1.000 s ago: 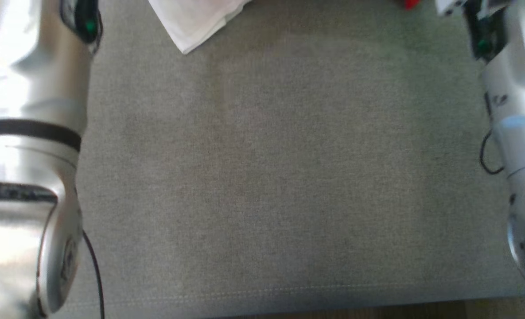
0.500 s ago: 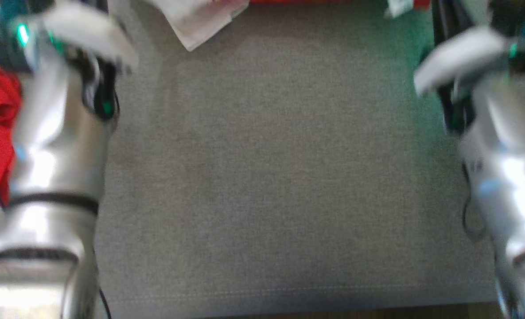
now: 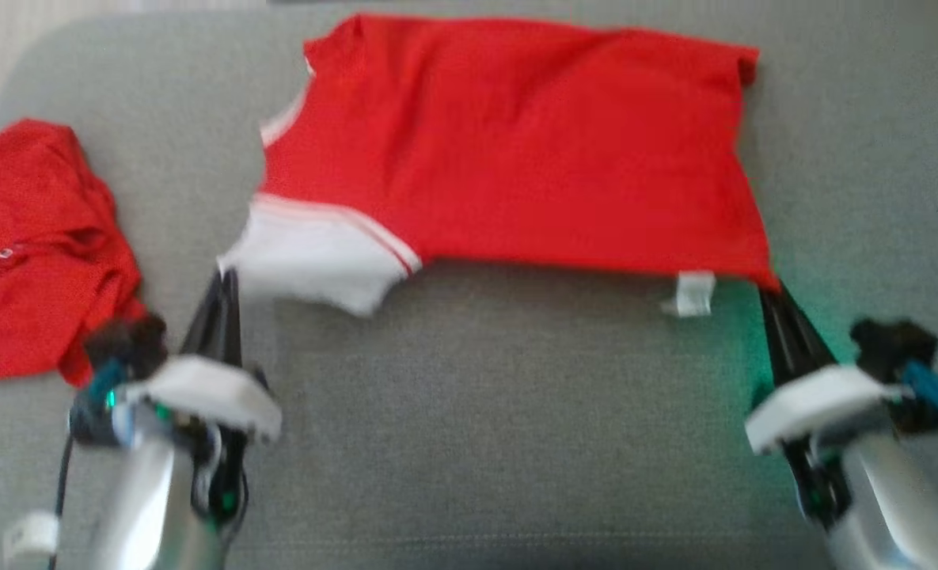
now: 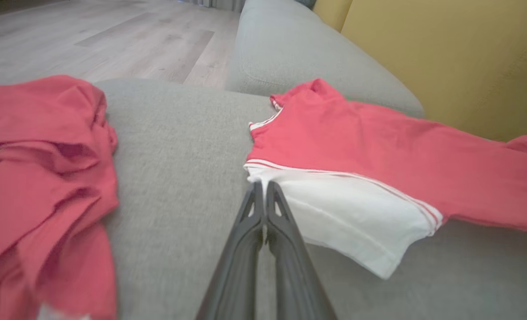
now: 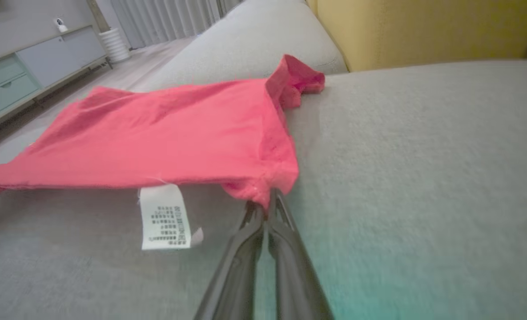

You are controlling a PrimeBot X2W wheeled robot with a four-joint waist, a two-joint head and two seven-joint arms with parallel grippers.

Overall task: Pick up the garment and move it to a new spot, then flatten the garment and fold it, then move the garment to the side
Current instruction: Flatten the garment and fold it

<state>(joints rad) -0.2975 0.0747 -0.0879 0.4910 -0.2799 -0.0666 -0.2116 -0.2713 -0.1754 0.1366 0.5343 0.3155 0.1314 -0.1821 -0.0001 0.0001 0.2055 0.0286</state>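
A red garment with a white sleeve lies spread across the far part of the grey sofa seat. My left gripper is shut on the sleeve's near left corner; its tips meet the white sleeve. At the garment's near right corner, my right gripper is also shut; in the right wrist view its tips pinch the red cloth. A white care label hangs from the near hem.
A second red garment lies crumpled at the seat's left end, close to my left arm; the left wrist view shows it too. A yellow back cushion stands behind the seat. Wooden floor lies beyond the sofa's left end.
The whole head picture has shifted, so the camera moved. The forearms filled the sides with bare seat between them; now the full garment and both shut grippers show.
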